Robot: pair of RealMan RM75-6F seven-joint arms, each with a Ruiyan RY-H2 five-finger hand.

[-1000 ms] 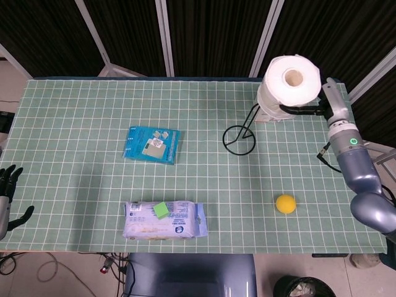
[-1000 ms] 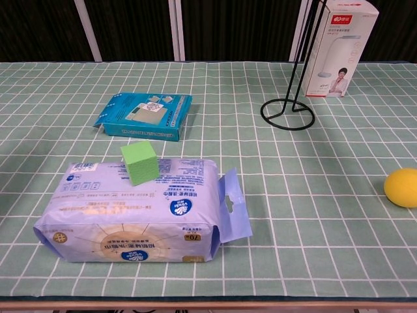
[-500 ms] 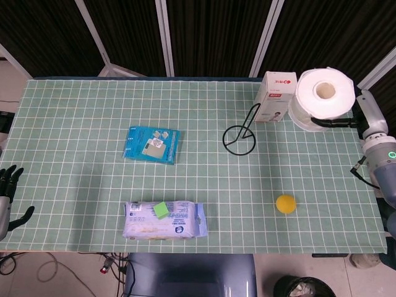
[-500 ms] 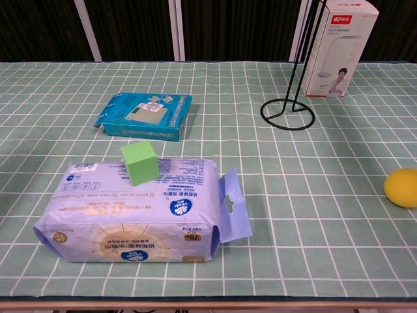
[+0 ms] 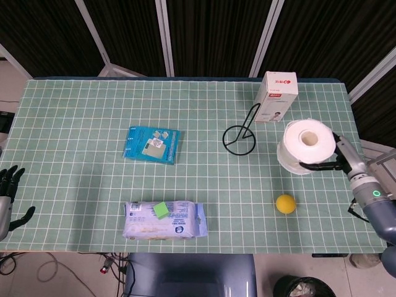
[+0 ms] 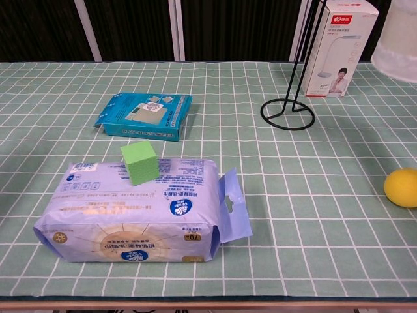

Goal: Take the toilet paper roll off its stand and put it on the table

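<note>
The white toilet paper roll [image 5: 304, 146] is off the black wire stand [image 5: 240, 135] and hangs above the table's right side, upright with its core hole facing up. My right hand [image 5: 331, 162] grips it from the right, dark fingers wrapped around its lower side. In the chest view only the roll's bottom [image 6: 396, 39] shows at the top right corner, above the table. The stand [image 6: 290, 98] is bare, its ring base on the cloth. My left hand [image 5: 8, 192] hangs open off the table's left edge, holding nothing.
A white lamp box [image 5: 276, 96] stands behind the stand. A yellow ball [image 5: 285, 203] lies below the roll, near the front right. A teal box [image 5: 152, 145] lies mid-table. A wet-wipes pack [image 5: 164, 219] with a green cube [image 5: 161, 210] on it lies at the front.
The right hand carried the roll away from the stand's top, first right past the box, then down and toward the front. It now hovers lower, near the ball. The left hand stayed still.
</note>
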